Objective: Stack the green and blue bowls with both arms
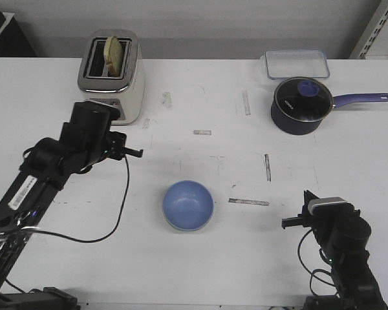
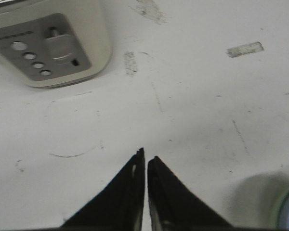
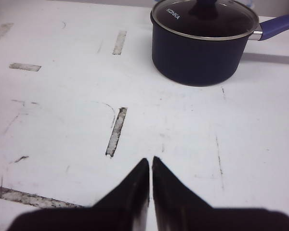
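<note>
Watching from my station, I saw the blue bowl [image 1: 188,205] sitting alone near the middle of the white table [image 1: 233,258], both grippers pinched closed on nothing.

Its smooth round blue inside showed a pale green rim in the left wrist view [image 2: 278,211]; I could not tell whether the green bowl sat beneath. The left gripper [image 2: 145,159] hung beside the cream toaster [image 1: 112,74], toast in its slot. The right gripper [image 3: 150,163] pointed toward the glossy navy saucepan [image 1: 300,105], glass-lidded, purple-handled. Worn tape strips [image 1: 249,201] marked the scuffed surface; a clear container [image 1: 296,63] stood behind.
</note>
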